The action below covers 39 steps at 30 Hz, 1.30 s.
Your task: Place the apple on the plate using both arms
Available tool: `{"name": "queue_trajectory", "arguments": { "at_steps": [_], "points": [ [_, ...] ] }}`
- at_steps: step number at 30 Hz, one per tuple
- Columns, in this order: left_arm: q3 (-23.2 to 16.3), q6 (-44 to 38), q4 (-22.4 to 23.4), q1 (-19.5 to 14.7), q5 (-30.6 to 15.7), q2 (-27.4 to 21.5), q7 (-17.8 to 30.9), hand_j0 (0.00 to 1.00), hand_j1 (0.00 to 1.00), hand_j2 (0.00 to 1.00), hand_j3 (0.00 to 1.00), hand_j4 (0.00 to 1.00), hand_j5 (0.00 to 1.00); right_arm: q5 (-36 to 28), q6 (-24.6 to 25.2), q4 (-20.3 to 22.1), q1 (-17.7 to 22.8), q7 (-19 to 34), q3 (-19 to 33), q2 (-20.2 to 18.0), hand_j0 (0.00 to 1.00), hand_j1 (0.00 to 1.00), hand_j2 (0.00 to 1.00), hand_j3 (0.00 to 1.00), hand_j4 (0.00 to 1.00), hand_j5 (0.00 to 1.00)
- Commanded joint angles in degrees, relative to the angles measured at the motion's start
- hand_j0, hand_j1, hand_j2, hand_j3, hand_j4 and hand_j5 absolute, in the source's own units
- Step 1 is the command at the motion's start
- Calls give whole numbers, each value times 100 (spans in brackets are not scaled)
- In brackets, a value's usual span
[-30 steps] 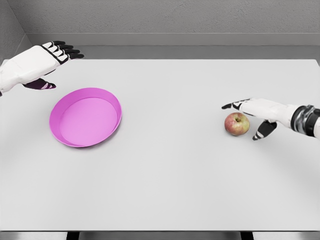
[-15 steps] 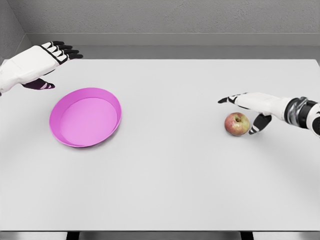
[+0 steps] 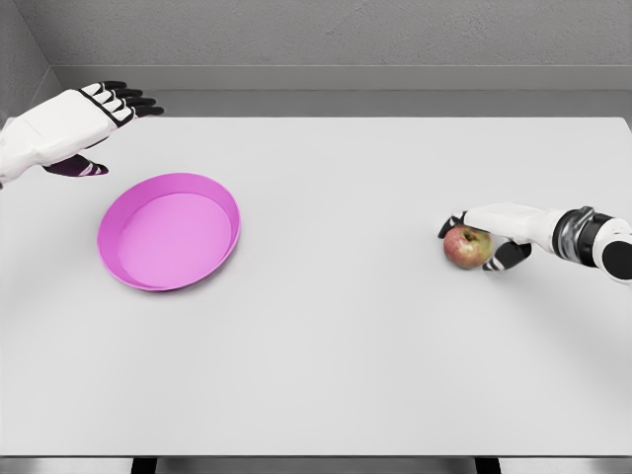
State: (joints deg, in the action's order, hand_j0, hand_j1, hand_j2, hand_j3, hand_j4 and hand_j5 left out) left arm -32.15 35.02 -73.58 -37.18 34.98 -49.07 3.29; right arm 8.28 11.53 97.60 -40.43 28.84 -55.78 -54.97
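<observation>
- Table (image 3: pixel 326 326): white top filling most of the frame, bearing every item below
- Plate (image 3: pixel 123 267): magenta, shallow, at centre left; nothing lies in it, so the placing is not yet done
- Left hand (image 3: pixel 71 126): upper left corner, hanging above the table's far edge and clear of the plate; palm roughly downward, fingers (image 3: pixel 126 99) stretched toward the right and relaxed, holding nothing
- Right hand (image 3: pixel 482 233): right of centre, its arm entering from the right edge; lowered over the apple, fingers draped across the top and far side, thumb at the near right side; curled about the fruit in what looks like a grasp, though how firm it is cannot be told
- Apple (image 3: pixel 466 249): red-yellow, resting on the table at right of centre, well apart from the plate; apparently not lifted
- Progress, as judged: early; the grasp is forming, while the lift, the carry leftward across the table, any part for the left hand, and the setting down all remain
</observation>
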Motion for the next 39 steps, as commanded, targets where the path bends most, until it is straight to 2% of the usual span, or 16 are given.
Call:
{"name": "queue_trajectory", "arguments": {
  "at_steps": [1,9,24,35,39],
  "points": [
    [7,-2,2,0,-36,-6,-4,100,100,100,100,100,100,-2,-1,-4,0,7,-29,-5,53,53,53,53,53,53],
    [7,-2,2,0,-36,-6,-12,100,100,100,100,100,100,16,-1,49,-18,7,6,-5,52,52,52,52,52,52],
    [7,-2,2,0,-44,-24,-12,100,100,100,100,100,100,7,-98,286,-299,7,270,4,50,50,50,50,50,50],
    [7,-2,2,9,-53,-24,-12,100,100,100,100,100,100,-2,-230,286,-457,-2,279,593,50,50,50,50,50,50],
    [7,-2,-7,9,-44,-24,-12,100,100,100,100,100,100,-10,-247,286,-448,-2,217,935,50,50,50,50,50,50]
  ]
}}
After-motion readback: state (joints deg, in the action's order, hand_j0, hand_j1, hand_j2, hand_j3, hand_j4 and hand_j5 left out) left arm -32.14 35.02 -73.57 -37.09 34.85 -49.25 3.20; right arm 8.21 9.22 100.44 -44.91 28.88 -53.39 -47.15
